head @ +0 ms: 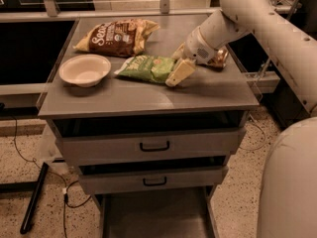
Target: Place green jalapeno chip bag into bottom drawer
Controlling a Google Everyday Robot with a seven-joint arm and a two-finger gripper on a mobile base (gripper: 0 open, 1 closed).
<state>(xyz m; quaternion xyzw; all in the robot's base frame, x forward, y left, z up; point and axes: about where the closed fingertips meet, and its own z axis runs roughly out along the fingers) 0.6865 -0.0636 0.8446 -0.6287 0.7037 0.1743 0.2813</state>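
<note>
On the counter [148,100], gripper [174,69] sits at 3 o'clock of the green jalapeno chip bag [146,67], jaws spread, so I'd guess pinch next, then bottom drawer [153,216].

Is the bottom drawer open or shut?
Open: the bottom drawer juts out below both handled fronts. The tool is at the green chip bag on top.

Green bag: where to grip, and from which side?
Its right end, from the right and above. The green bag lies flat on the cabinet top, long axis left-right. That end is nearest the claw, which sits at it. The bowl and brown bag sit left and behind.
</note>
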